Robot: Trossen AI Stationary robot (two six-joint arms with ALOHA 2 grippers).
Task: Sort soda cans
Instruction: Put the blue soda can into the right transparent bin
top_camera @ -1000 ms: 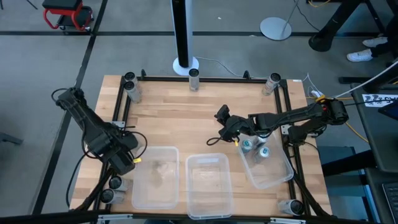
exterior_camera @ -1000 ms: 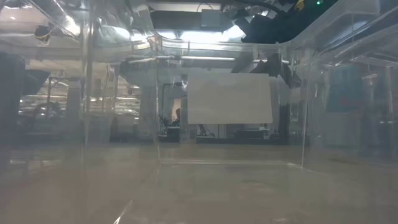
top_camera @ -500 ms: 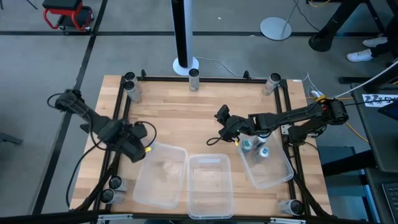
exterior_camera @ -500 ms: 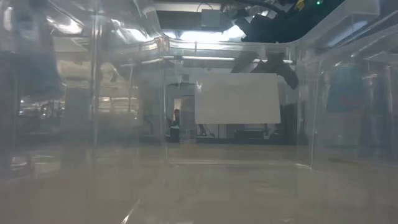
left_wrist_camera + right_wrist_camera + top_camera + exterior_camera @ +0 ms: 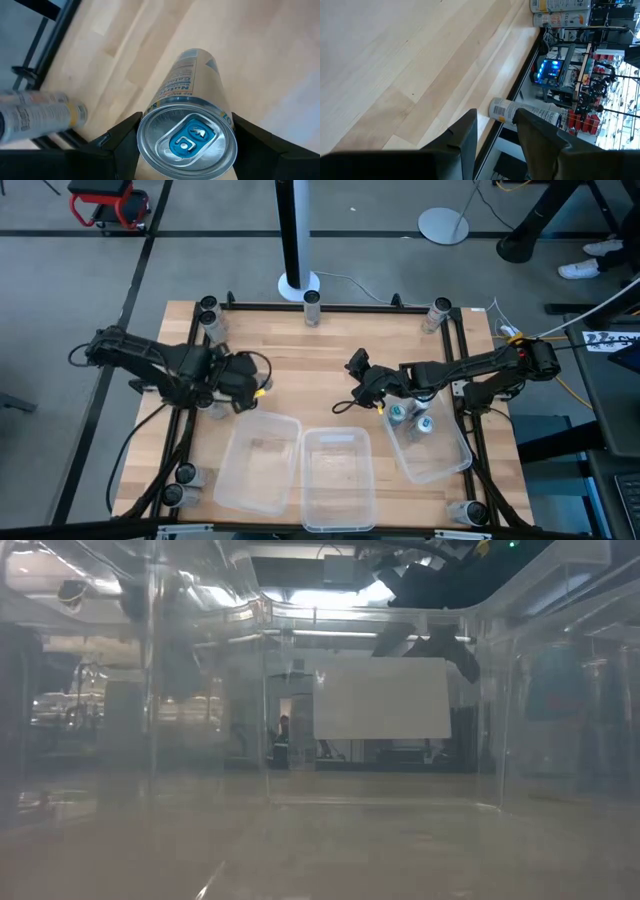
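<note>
My left gripper [image 5: 250, 375] is over the wood left of centre, beyond the left clear bin [image 5: 258, 463], and is shut on a soda can [image 5: 192, 90] with a silver top, a blue tab and pale printed sides. My right gripper [image 5: 356, 378] is open and holds nothing; it hangs just left of the right clear bin [image 5: 445, 460]. In that bin there are three blue-white cans [image 5: 398, 412] [image 5: 421, 423], one partly hidden under my right arm. In the right wrist view the gripper [image 5: 495, 131] shows over bare wood. My left gripper pinches the can between its two fingers [image 5: 117, 137], on opposite sides of the wall just below the top rim [image 5: 146, 122]. The fingers reach in from the table's left. The can lies along them, its top toward the wrist and its base pointing away over the wood.
The middle clear bin [image 5: 338, 477] sits by the near edge between the other two. More cans stand along the table frame: at the far edge [image 5: 312, 306] [image 5: 438, 313] [image 5: 210, 320], and near the near corners [image 5: 178, 485] [image 5: 470, 511]. Bare wood lies between the two grippers.
My left gripper has travelled from the near-left corner by the left bin toward the far edge and to the right, turning to point toward the table's right. The left bin has turned slightly, its far right corner now farther right. The right arm has kept still.
</note>
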